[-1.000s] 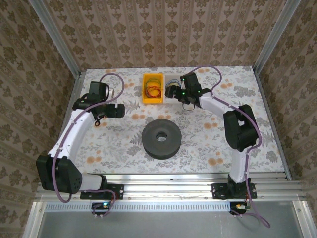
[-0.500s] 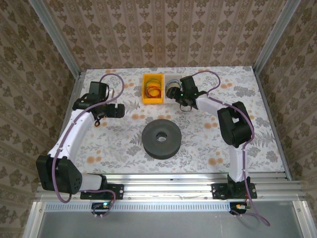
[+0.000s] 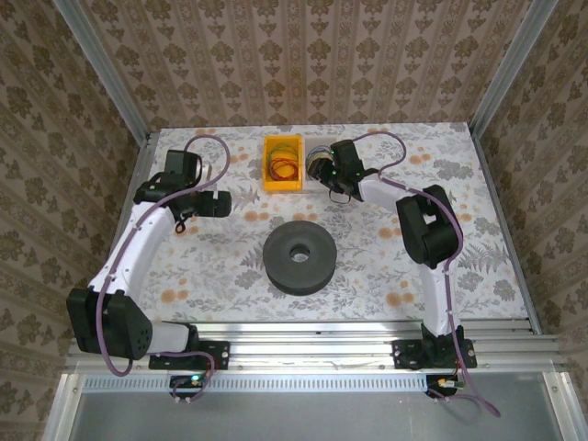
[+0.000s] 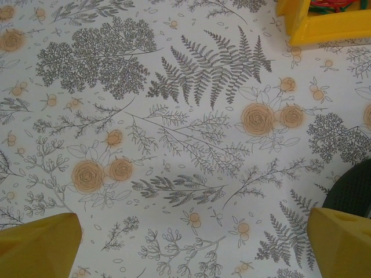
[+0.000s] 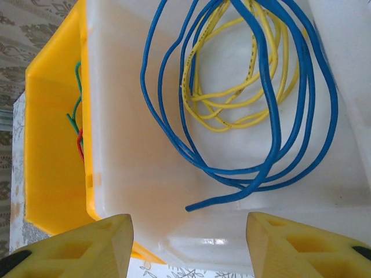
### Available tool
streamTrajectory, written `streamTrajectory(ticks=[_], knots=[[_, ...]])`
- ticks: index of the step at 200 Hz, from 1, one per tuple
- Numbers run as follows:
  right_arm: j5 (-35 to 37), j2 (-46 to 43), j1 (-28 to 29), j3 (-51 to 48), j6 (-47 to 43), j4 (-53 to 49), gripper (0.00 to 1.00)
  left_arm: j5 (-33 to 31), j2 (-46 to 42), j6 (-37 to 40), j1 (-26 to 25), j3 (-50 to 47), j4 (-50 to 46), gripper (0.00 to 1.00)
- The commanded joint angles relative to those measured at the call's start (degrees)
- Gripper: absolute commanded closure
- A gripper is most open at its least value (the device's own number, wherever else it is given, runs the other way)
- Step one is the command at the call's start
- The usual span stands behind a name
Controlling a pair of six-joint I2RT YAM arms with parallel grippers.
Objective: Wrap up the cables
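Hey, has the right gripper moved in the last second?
Yes. The right gripper has shifted left, closer to the yellow bin, over the white bin.

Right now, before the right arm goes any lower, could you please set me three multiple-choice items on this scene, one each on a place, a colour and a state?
1. Where does the blue cable lie?
A. In the yellow bin
B. In the white bin
C. On the black spool

2. What colour is the other cable coiled in with the blue one?
A. Red
B. Yellow
C. Green

3. How does the right tool stand?
A. Open, above the white bin
B. Shut on the blue cable
C. Shut on nothing, above the bare table

Answers:
1. B, as the right wrist view shows the blue loops resting on the white floor of the bin.
2. B, as the yellow cable lies inside the blue loops.
3. A, as its two fingers stand wide apart with nothing between them and the bin lies beneath.
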Motion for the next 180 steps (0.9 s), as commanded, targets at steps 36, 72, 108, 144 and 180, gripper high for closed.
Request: streamTrajectory(ticks=[36,72,108,144,180], knots=[[4.57,1.89,0.3,2.07,2.65,2.97,0.45,-0.04,0.0,1.21,-0.09,1.42,-1.1,0.0],[5.47,2.64,0.3,2.92,3.99,4.68,0.46,0.02,0.17,1.3,-0.01,1.39,-0.93,0.0],[5.94,3.75,0.3,3.7,5.77,6.81,0.51,0.14,0.3,1.4,0.11,1.48,-1.02,0.0],[6.87,4.4,0.42,4.03,7.12,7.59,0.56,0.02,0.35,1.47,0.09,1.57,-1.08,0.0],[7.36,4.98,0.49,4.54,8.37,7.62,0.64,0.15,0.26,1.56,0.08,1.48,-1.24,0.0]])
